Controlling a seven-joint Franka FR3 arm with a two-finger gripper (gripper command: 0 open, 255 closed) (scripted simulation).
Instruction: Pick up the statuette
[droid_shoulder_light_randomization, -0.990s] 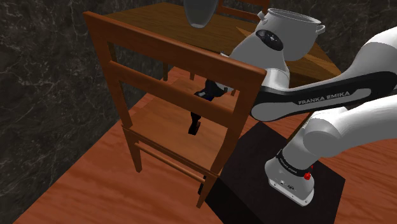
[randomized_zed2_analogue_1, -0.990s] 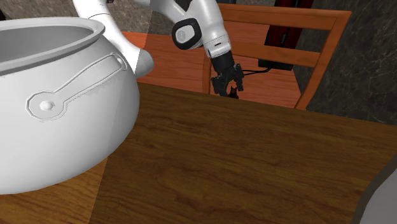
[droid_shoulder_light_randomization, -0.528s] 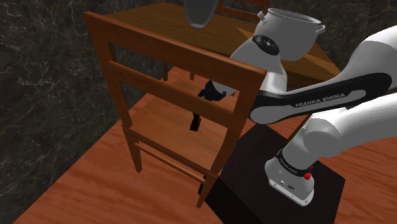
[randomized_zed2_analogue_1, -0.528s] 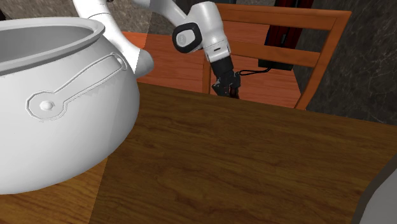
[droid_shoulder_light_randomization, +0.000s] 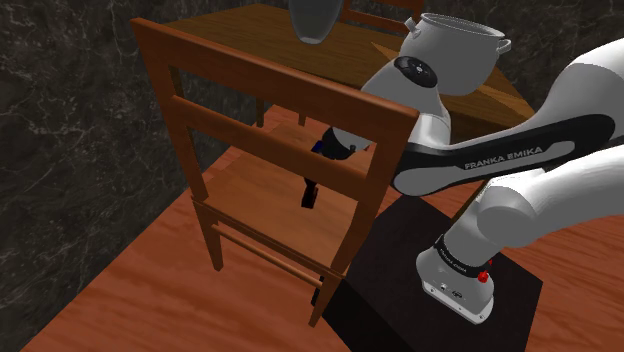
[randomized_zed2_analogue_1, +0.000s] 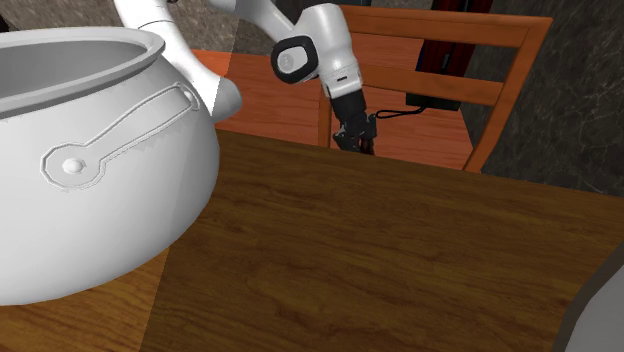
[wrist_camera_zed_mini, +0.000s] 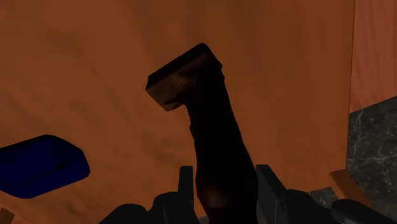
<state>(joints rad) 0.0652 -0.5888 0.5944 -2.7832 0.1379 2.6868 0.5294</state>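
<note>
The fingers (wrist_camera_zed_mini: 186, 184) are seen pinched onto the statuette (wrist_camera_zed_mini: 213, 127), one black finger pressed against each side of its near end. The statuette is rendered as a dark brown, elongated form with a blocky far end, and it is pointed away from the hand toward the chair seat (wrist_camera_zed_mini: 95, 76). Whether that far end is touching the seat cannot be told.

In the shoulder view the statuette (droid_shoulder_light_randomization: 309, 195) is glimpsed over the chair seat below the lower rail of the chair back (droid_shoulder_light_randomization: 270, 130) — a small dark shape hung beneath the wrist. The white arm (droid_shoulder_light_randomization: 480, 160) is stretched from the black stand (droid_shoulder_light_randomization: 400, 270), just beside the chair, and is bent down behind the chair back.

A dark blue, rounded block (wrist_camera_zed_mini: 38, 165) is laid on the chair seat, apart from the statuette and to one side of it.

Beyond the chair a wooden tabletop (randomized_zed2_analogue_1: 380, 260) is shown, and on it a large white pot (randomized_zed2_analogue_1: 90, 170) is placed; in the second exterior view the arm's last link (randomized_zed2_analogue_1: 320, 50) is seen lowered behind the tabletop's far edge, in front of the chair back. A grey rounded vessel (droid_shoulder_light_randomization: 315, 20) is also set on the tabletop — farther from the chair than the pot's near side. A reddish wooden floor (droid_shoulder_light_randomization: 120, 300) is spread under the chair, and a dark marbled wall (droid_shoulder_light_randomization: 60, 120) is set behind it.
</note>
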